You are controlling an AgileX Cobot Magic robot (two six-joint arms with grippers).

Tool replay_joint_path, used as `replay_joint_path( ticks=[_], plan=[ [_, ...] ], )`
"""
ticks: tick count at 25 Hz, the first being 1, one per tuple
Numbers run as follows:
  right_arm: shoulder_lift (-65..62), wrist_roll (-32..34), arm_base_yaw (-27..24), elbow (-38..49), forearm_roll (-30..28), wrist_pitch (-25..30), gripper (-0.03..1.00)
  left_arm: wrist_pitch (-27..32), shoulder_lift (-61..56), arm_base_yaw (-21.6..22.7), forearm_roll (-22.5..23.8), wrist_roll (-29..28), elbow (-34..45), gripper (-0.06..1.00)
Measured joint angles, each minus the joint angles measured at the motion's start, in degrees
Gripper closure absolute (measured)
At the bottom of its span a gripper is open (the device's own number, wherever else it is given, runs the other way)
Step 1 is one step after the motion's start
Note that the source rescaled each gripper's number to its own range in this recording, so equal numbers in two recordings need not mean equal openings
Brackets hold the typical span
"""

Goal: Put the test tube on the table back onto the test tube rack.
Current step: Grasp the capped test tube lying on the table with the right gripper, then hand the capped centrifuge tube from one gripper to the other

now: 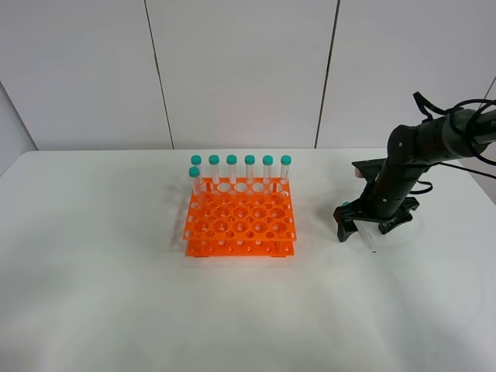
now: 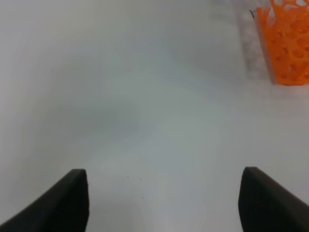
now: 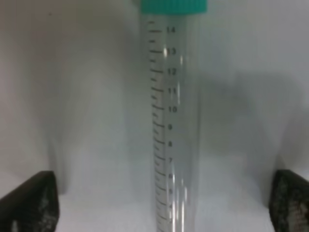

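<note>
A clear test tube (image 3: 171, 121) with a teal-green screw cap lies flat on the white table (image 1: 116, 294). It sits between the two jaws of the right gripper (image 3: 159, 208). In the right wrist view the tube runs lengthwise straight away from the gripper, roughly midway between the jaws. Its cap is at the end farthest from the jaws, and its printed graduation marks face up. The tube's lower part runs out of view towards the gripper body, so its tip cannot be seen.

The jaws stand wide open. Each dark finger (image 3: 31, 200) is well clear of the tube, with bare table showing on both sides, and neither finger touches it. In the high view this gripper is low over the table, straddling the tube.

The orange test tube rack (image 1: 240, 221) stands well apart from these jaws, out past their side towards the middle of the table. Seven matching capped tubes (image 1: 249, 170) stand upright in it. Six are in the back row and one is in the next row, at the row's left end in the high view.

The left gripper (image 2: 164, 203) appears only in its own wrist view. Its jaws are spread wide with nothing between them but bare table. A corner of the rack shows far ahead of these jaws and off to one side.
</note>
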Motion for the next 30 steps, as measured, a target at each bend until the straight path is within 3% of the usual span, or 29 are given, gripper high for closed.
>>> replay_joint_path(
  ticks=[2,4,7,15,23,30],
  plan=[
    [0.0,0.0,0.0,0.0,0.0,-0.02,0.18,0.0,0.0,0.0,0.0,0.0,0.0,-0.06],
    [0.0,0.0,0.0,0.0,0.0,-0.02,0.42,0.0,0.0,0.0,0.0,0.0,0.0,-0.06],
    [0.0,0.06,0.0,0.0,-0.47,-0.12,0.97,0.0,0.0,0.0,0.0,0.0,0.0,-0.06],
    [-2.45,0.06,0.0,-0.05,-3.95,0.71,0.95,0.0,0.0,0.0,0.0,0.0,0.0,-0.06],
    [-20.84,0.06,0.0,0.73,-5.59,7.5,0.95,0.0,0.0,0.0,0.0,0.0,0.0,-0.06],
    [-42.19,-0.01,4.22,16.15,-5.23,8.54,0.95,0.0,0.0,0.0,0.0,0.0,0.0,-0.06]
  ],
)
